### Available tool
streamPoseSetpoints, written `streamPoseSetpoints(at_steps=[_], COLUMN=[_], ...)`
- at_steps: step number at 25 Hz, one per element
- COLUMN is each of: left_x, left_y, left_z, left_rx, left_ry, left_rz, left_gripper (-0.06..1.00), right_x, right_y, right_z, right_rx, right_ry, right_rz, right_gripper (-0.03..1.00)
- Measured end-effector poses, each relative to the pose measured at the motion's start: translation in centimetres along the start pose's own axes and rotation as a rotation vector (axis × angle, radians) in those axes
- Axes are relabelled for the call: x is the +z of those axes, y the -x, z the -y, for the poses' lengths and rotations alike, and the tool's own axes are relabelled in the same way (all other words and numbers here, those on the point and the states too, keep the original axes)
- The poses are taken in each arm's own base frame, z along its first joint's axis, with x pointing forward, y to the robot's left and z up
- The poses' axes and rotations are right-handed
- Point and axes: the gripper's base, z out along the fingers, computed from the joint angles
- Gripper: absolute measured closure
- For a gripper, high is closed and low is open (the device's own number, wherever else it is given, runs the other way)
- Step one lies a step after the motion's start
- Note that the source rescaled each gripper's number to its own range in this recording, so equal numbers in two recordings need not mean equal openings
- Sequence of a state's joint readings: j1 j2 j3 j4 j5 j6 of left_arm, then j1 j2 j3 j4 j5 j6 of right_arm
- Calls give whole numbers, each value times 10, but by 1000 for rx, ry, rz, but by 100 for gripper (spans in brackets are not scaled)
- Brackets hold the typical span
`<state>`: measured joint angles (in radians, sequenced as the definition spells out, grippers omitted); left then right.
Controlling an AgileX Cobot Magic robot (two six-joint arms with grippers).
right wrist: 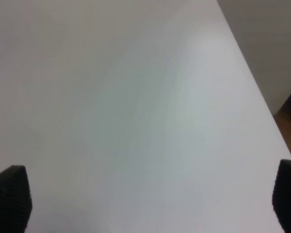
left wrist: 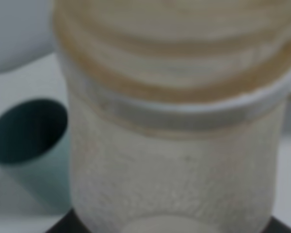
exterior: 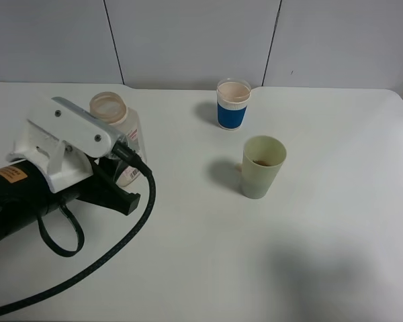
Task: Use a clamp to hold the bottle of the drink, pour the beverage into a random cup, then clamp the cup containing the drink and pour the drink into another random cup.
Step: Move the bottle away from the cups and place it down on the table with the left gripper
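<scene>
Jaws on my left gripper (exterior: 123, 180) are closed on the bottle (exterior: 117, 124), low down near its bottom. The bottle is held tilted in the air over the left side of the white table (exterior: 322, 255), and its top is open. From the left wrist camera the bottle (left wrist: 174, 160) fills almost the whole picture and looks blurry. The green cup (left wrist: 29, 131) peeks out behind it.

My right gripper (right wrist: 145, 199) has its jaws wide apart with nothing between them, only bare table under it.

I can see the green cup (exterior: 262, 168) near the middle of the table with a little brown drink inside. The blue cup (exterior: 232, 105) stands behind it, apart.
</scene>
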<state>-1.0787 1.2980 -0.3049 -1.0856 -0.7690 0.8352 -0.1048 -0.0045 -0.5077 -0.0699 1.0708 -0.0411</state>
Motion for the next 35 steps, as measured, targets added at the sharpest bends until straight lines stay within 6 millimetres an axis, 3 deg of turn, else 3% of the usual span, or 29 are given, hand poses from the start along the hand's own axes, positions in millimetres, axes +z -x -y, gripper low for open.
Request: streamPoseSetpoints(at_steps=[8, 17, 27, 35], left_x=[-9, -19, -19, -6], left_y=[-30, -49, -53, -53], left_z=[-13, -29, -46, -65], left_rx=[-22, 9, -51, -145], left_ry=[30, 104, 189, 143], left_rz=[-23, -4, 27, 64], left_gripper=[94, 94, 94, 94], right_x=[0, 0, 0, 0], right_y=[0, 0, 0, 0], right_z=[0, 0, 0, 0], right_rx=[0, 0, 0, 0], right_ry=[0, 0, 0, 0], right_rz=[0, 0, 0, 0], right_gripper=[-3, -3, -3, -3])
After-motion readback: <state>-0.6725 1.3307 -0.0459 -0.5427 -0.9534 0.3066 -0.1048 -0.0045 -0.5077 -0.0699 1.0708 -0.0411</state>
